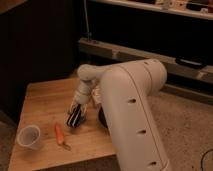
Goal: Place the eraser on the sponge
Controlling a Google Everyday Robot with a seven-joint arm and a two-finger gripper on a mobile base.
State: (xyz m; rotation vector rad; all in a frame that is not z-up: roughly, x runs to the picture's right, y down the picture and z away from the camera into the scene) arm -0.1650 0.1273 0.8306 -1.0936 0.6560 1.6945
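My gripper (77,112) hangs over the middle of the wooden table (45,100), pointing down. It is shut on the eraser (74,119), a black block with thin white stripes that sticks out below the fingers, tilted, just above the tabletop. A small pale part of my arm peeks out to the right of the wrist.
An orange carrot-shaped item (60,134) lies front left of the eraser. A clear plastic cup (28,136) stands near the front left corner. A round black pan (102,119) is partly hidden behind my white arm (132,115). Dark shelving stands behind the table.
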